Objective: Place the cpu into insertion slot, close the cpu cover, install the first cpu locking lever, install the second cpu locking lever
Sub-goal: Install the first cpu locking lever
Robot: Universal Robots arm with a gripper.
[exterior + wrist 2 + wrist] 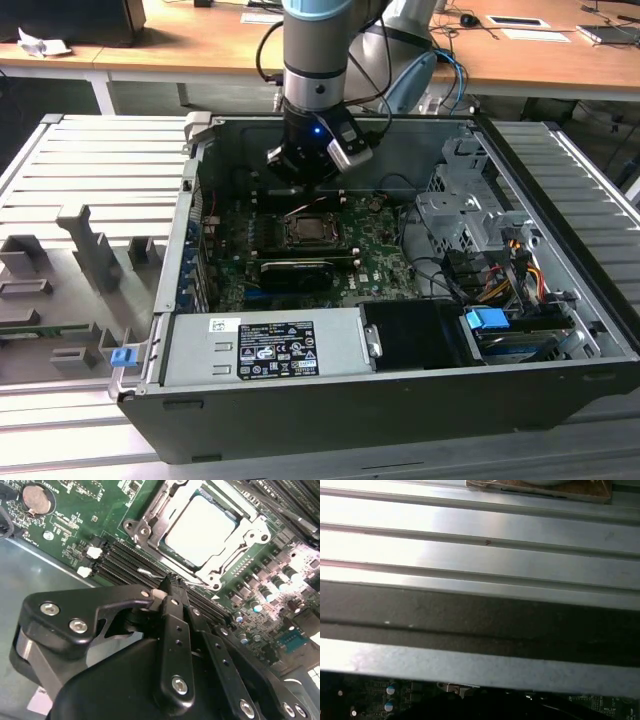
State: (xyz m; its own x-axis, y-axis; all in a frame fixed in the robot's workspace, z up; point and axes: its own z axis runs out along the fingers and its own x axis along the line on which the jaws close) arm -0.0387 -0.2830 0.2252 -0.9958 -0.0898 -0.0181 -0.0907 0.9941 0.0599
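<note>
The end effector [167, 587] hangs low inside the open computer case [400, 400], and in the second wrist view its black fingers [175, 630] are pressed together at the tips with nothing between them. Just past those tips sits the cpu [200, 530], its silvery face flat and seated in the insertion slot [150, 510]. The cpu cover [235, 550] lies down around the chip, its frame bordering the metal face on the sides that show. Between the end effector and the socket run the black memory slots [125, 562], with a thin metal lever [150, 573] lying across them right at the fingertips. A round coin battery [37, 497] sits well off to one side of the end effector. In the exterior view the arm [315, 60] drops straight down over the motherboard [370, 255], the socket just in front of it, and the case rests on a ribbed grey surface [90, 170].
</note>
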